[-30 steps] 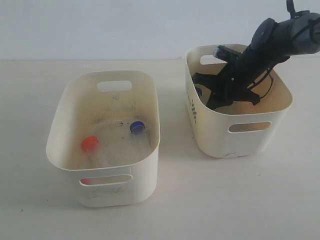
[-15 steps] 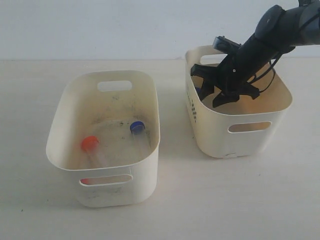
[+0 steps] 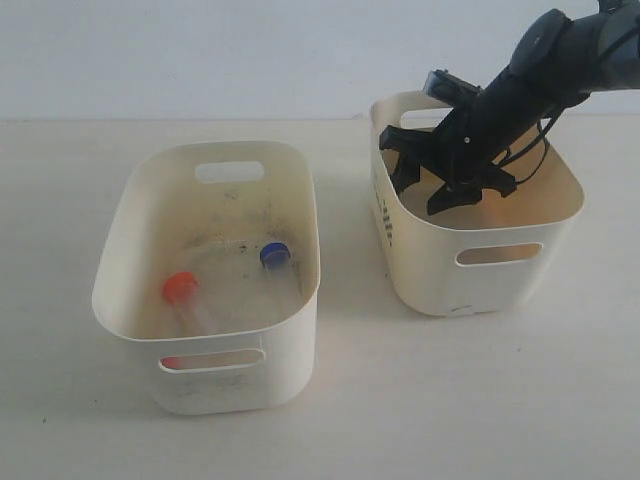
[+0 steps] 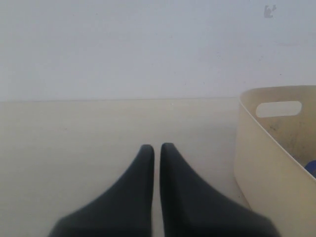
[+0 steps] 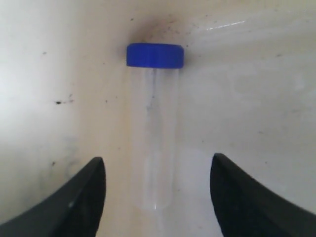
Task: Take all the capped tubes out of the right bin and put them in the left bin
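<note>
The yellowish right bin (image 3: 500, 285) holds my right gripper (image 3: 421, 192), which hangs open inside it near the left wall. In the right wrist view a clear tube with a blue cap (image 5: 155, 55) lies on the bin floor, centred between the spread fingers of the right gripper (image 5: 158, 159) without touching them. In the scuffed left bin (image 3: 290, 370) lie an orange-capped tube (image 3: 182, 289) and a blue-capped tube (image 3: 275, 255). My left gripper (image 4: 157, 147) is shut and holds nothing, high over the table beside the left bin (image 4: 261, 148). It is out of the exterior view.
The two bins stand apart on a pale tabletop (image 3: 350, 400), with a white wall behind. A black checkered print (image 3: 386, 215) marks the right bin's left side. A sliver of blue cap (image 4: 311, 168) shows inside the left bin in the left wrist view.
The right arm has lifted somewhat inside the right bin and shifted toward its left wall, fingers spread. The tubes in the left bin have not moved.
</note>
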Action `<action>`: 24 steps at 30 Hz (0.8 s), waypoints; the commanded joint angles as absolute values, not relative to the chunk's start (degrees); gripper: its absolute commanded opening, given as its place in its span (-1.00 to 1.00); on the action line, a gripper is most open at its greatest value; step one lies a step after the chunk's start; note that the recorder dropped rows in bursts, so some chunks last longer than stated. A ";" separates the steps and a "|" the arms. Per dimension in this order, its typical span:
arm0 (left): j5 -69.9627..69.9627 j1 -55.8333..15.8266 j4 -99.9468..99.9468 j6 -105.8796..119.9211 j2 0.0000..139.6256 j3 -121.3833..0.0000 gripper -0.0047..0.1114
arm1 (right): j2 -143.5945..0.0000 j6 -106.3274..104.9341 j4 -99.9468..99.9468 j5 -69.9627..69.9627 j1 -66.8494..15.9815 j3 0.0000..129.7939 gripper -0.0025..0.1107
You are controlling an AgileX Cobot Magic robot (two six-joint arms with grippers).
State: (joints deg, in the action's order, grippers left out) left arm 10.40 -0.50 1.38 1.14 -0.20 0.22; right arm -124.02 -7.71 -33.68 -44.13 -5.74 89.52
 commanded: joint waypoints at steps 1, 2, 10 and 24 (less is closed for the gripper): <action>9.85 -0.56 1.51 0.92 0.00 0.00 -0.85 | -123.57 -8.29 -33.94 -44.20 -5.76 89.26 0.09; 9.85 -0.56 1.51 0.92 0.00 0.00 -0.85 | -123.57 -8.29 -33.94 -44.30 -5.76 89.26 0.09; 9.85 -0.56 1.51 0.92 0.00 0.00 -0.85 | -123.57 -8.18 -33.94 -44.31 -5.76 89.26 0.09; 9.85 -0.56 1.51 0.92 0.00 0.00 -0.85 | -126.47 -8.02 -33.94 -44.31 -6.14 89.26 0.09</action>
